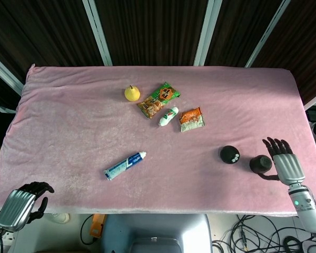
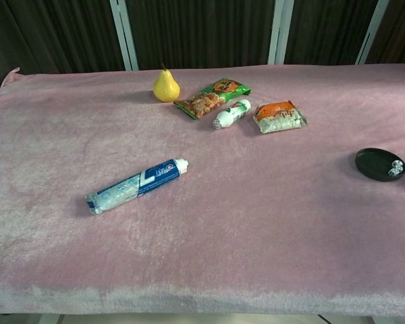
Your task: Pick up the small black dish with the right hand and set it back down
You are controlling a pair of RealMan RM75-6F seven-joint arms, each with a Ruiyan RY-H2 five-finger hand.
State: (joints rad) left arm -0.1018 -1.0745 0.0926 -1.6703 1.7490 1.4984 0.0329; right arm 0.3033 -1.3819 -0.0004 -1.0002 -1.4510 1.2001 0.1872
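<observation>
Item: small black dish (image 1: 229, 154), located on the pink-covered worktop (image 1: 68, 132) toward its right near side, lying flat and upright, well apart from the other goods. Appearance: round, low-walled and shallow, dark with a slight gloss, and holding small white dice near one edge of the inner face, best seen in the chest view (image 2: 381, 164). Handling, as judged: the dish is taken to be light and rigid, likely ceramic or hard plastic, hence possibly chippable if dropped from height; the smooth finish is expected to be somewhat slippery, and the soft plush cloth beneath it is expected to cushion a set-down. The low rim is judged the best place to be gripped, pinched from above across opposite edges, since little wall is offered to the fingers. Right robot hand (image 1: 280, 161): seen in the head view just to the right of the dish and not touching it, fingers spread apart, nothing held; a dark rounded shape (image 1: 260, 164) beside the palm cannot be identified. Left robot hand (image 1: 26, 200): at the near left corner above the worktop edge, fingers curled inward on nothing visible. The dish is judged already set back down.
</observation>
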